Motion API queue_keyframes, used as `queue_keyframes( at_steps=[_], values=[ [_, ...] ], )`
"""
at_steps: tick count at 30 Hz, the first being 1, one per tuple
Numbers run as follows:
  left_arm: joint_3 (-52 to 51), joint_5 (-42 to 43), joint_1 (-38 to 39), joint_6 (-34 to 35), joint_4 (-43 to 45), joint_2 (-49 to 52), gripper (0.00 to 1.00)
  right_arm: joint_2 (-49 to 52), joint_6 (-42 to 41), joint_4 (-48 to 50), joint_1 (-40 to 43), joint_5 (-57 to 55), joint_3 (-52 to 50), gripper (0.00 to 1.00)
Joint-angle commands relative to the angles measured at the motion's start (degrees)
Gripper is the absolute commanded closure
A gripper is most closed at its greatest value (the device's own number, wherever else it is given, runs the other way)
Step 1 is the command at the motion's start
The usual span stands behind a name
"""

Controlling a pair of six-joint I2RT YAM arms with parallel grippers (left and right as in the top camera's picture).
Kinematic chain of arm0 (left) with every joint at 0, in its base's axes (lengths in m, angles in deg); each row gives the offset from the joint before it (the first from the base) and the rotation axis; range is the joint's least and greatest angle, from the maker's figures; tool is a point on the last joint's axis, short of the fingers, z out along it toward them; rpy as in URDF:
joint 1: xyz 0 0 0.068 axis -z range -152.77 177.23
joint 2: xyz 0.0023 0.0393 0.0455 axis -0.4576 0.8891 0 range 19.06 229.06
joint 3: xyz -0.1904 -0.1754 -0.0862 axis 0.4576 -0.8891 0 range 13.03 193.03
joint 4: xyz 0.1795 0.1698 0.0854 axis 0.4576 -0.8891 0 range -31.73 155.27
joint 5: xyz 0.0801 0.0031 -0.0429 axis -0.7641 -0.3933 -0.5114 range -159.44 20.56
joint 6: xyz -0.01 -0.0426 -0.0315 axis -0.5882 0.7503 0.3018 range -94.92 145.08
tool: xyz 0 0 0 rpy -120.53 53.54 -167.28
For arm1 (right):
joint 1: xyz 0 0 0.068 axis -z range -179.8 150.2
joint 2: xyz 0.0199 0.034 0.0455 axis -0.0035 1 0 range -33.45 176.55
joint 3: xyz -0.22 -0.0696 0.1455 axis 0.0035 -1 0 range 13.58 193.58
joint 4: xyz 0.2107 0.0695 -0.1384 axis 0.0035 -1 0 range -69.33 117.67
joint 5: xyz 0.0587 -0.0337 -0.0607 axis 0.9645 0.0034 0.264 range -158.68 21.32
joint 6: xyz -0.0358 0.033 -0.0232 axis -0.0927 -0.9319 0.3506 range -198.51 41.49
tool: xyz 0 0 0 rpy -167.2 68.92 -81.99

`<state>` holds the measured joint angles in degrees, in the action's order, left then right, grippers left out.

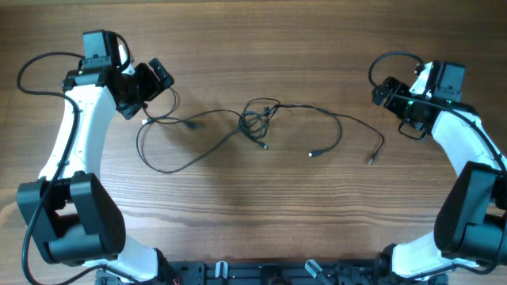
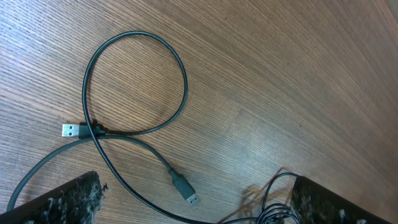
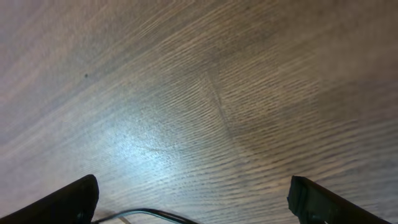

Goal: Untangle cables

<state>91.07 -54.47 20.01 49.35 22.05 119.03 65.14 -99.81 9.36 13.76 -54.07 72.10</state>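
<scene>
Now left end effector (image 1: 149, 89) over cables (image 1: 255, 119), right end effector (image 1: 392, 93) aside

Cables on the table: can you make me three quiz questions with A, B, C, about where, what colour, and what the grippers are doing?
1. Where do the cables tangle? A. middle of the table B. far corner C. on the floor
2. What colour are they? A. red B. black C. white
3. How are the left gripper and right gripper? A. both open, empty B. both shut on cables C. one open, one shut
Answers: A, the overhead view shows the tangle mid-table; B, thin black cords on brown wood; A, both wrist views show them spread wide, gripping nothing.
</scene>
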Motion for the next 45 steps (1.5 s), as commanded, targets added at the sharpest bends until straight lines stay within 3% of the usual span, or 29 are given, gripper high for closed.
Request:
queue_keyframes(
  at_steps=[1, 6, 8, 10, 11, 14, 19, 23, 24, 25, 28, 29, 30, 35, 41, 45],
  values=[
    [-0.3, 0.9, -0.2, -1.0, 0.2, -1.2, 0.0, 0.8, -13.7, 0.3, 0.2, 0.9, 0.0, 0.0],
    [-0.3, 0.9, -0.2, -1.0, 0.2, -1.2, 0.0, 0.8, -27.9, -0.3, 0.2, 2.1, 0.0, 0.0],
    [-0.3, 0.9, -0.2, -1.0, 0.2, -1.2, 0.0, 0.8, -24.1, -0.2, 0.4, 10.6, 0.0, 0.01],
    [-0.3, 0.9, -0.2, -1.0, 0.2, -1.2, 0.0, 0.9, -21.0, 4.1, 0.3, 19.5, 0.0, 0.46],
    [-0.3, 0.9, -0.2, -1.0, 0.2, -1.2, 0.0, 0.8, -20.6, 6.2, -0.2, 24.7, 0.0, 0.52],
    [-0.3, 0.9, -0.2, -1.0, 0.2, -1.2, 0.0, 0.7, -16.0, 11.6, -3.6, 35.5, 0.1, 0.51],
    [-0.3, 0.9, -0.2, -1.0, 0.2, -1.2, 0.0, -0.1, -6.3, 9.7, -13.2, 36.6, 0.2, 0.57],
    [-0.3, 0.9, -0.2, -1.0, 0.2, -1.2, 0.0, -0.1, -2.6, 8.4, -22.6, 26.9, 0.2, 0.62],
    [-0.3, 0.9, -0.2, -1.0, 0.2, -1.2, 0.0, -0.1, -2.6, 8.6, -24.9, 23.3, 0.2, 0.59],
    [-0.3, 0.9, -0.2, -1.0, 0.2, -1.2, 0.0, -0.1, -2.8, 9.2, -26.8, 20.4, 0.2, 0.48],
    [-0.3, 0.9, -0.2, -1.0, 0.2, -1.2, 0.0, -0.1, -4.7, 10.8, -30.1, 18.2, 0.2, 0.46],
    [-0.3, 0.9, -0.2, -1.0, 0.2, -1.2, 0.0, -0.1, -7.5, 12.7, -31.4, 19.0, 0.2, 0.72],
    [-0.3, 0.9, -0.2, -1.0, 0.2, -1.2, 0.0, -0.1, -6.8, 14.6, -32.4, 19.9, 0.2, 0.76],
    [-0.3, 0.9, -0.2, -1.0, 0.2, -1.2, 0.0, 0.1, 2.0, 16.2, -39.2, 15.5, 0.2, 0.78],
    [-0.3, 0.9, -0.2, -1.0, 0.2, -1.2, 0.0, 1.6, 6.4, 15.7, -50.0, -5.6, 0.2, 0.8],
    [-0.3, 0.9, -0.2, -1.0, 0.2, -1.2, 0.0, 2.9, 10.7, 16.0, -55.3, -15.8, 0.2, 0.75]
  ],
)
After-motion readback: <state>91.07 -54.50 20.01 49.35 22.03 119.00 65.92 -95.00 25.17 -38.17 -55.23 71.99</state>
